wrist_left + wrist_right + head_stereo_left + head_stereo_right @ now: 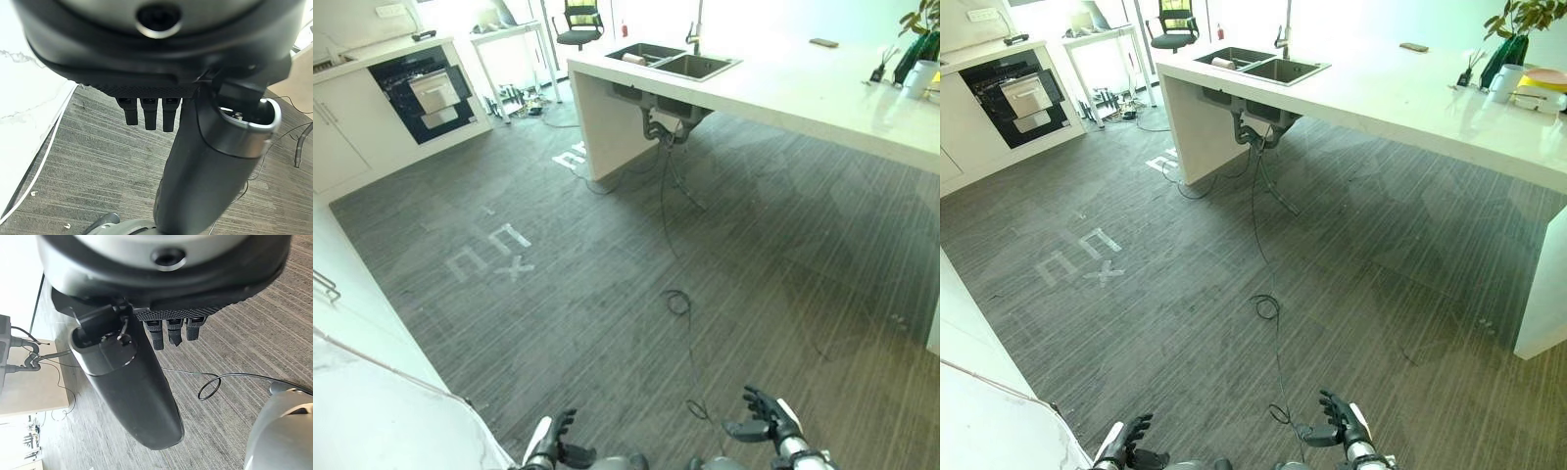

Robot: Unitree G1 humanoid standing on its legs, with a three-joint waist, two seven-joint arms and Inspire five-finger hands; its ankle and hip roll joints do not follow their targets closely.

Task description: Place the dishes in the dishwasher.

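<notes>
**Sam:** What do your hands look like right now?

**Me:** My left hand (pixel 551 446) is low down over the grey floor (pixel 607 294). Its fingers are loose and a bit bent, and it holds nothing. My right hand (pixel 766 419) is just beside it, and it has nothing in it either. Its fingers are spread and relaxed.

**Sam:** Where are the dishes?

**Me:** Far ahead of both hands is a long white counter (pixel 1410 98) with a sink (pixel 674 61) in it. Way off past my right hand, at the end of that counter, I see a white cup (pixel 1503 82) and some stacked dishes (pixel 1542 90) next to a green plant (pixel 1520 29).

**Sam:** And the dishwasher?

**Me:** Far ahead of my left hand, a dark machine (pixel 419 90) sits in the white cabinets (pixel 342 127). Its front looks shut, with pale sheets on it. I can't tell for sure it's the dishwasher.

**Sam:** Anything else?

**Me:** An office chair (pixel 579 22) stands far back, beyond the sink.
</notes>
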